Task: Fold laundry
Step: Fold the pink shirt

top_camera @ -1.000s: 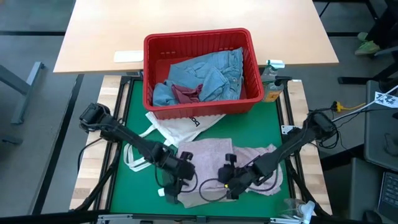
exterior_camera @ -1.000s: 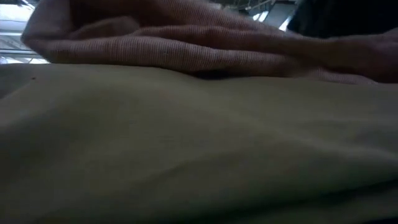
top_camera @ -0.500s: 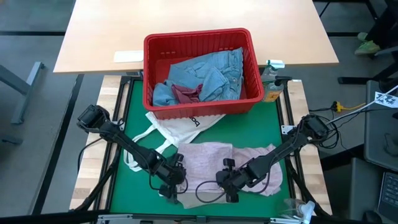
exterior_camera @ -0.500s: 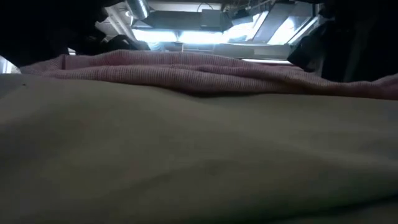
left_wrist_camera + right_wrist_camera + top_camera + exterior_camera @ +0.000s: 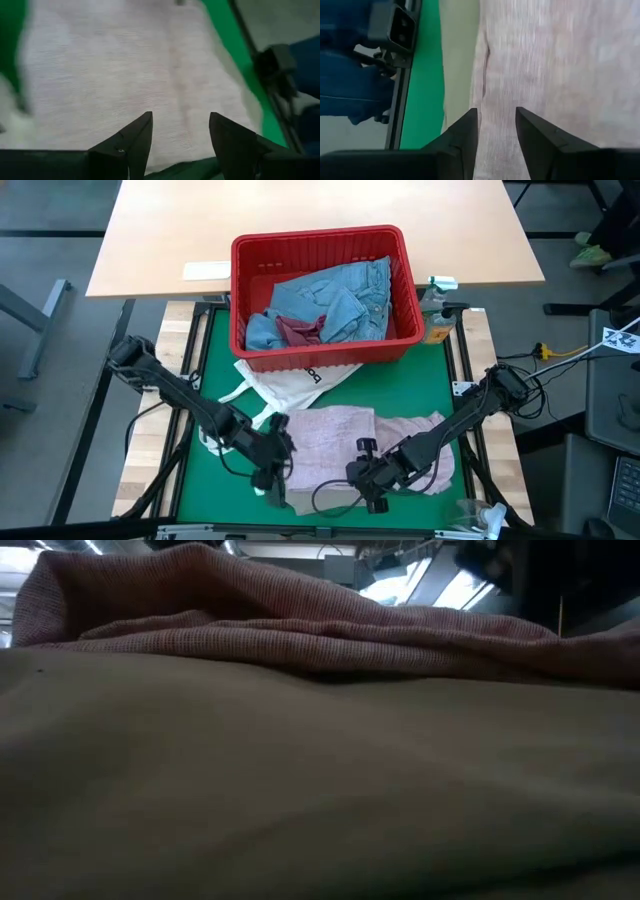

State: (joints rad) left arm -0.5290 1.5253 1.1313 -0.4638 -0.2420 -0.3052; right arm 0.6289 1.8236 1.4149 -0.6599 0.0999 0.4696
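Here the mottled pink top point(image 5: 345, 442) lies spread on the green mat point(image 5: 400, 385) at the near side of the table, its long axis running left to right, and both pincers sit at its near edge. The left gripper point(image 5: 180, 131) hovers over the left near corner, jaws apart, holding nothing; the right gripper point(image 5: 496, 127) is over the near edge right of centre, jaws part open, also empty. The cloth stretches away ahead of each. It looks soft, thin, fine-ribbed and faintly creased, with beige fabric point(image 5: 457, 60) showing beside it
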